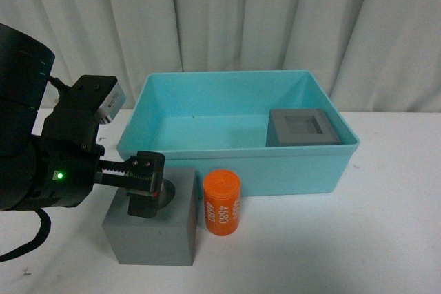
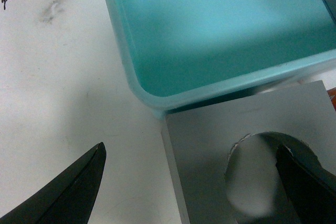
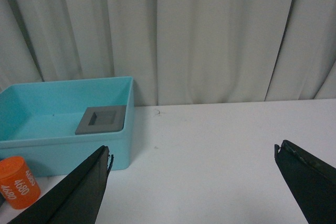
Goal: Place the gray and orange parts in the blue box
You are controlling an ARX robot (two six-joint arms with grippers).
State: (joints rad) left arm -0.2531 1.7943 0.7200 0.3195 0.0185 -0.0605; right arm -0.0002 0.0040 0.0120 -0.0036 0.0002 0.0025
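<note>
A gray cube with a round hole [image 1: 148, 242] stands on the white table just in front of the blue box [image 1: 289, 170]. My left gripper [image 1: 145, 187] is open over it. In the left wrist view one finger [image 2: 307, 187] sits in the hole of the cube [image 2: 210, 145] and the other finger [image 2: 68, 192] hangs outside over the table. The orange "4680" cylinder [image 1: 221, 203] stands upright beside the cube. A gray cube with a square recess [image 1: 303, 127] lies inside the box at its right end. My right gripper [image 3: 191, 153] is open and empty above bare table.
White curtains hang behind the table. In the right wrist view the blue box [image 3: 63, 150], the recessed cube [image 3: 102, 120] and the orange cylinder [image 3: 18, 182] show to one side. The box rim [image 2: 118, 35] lies close to the left fingers.
</note>
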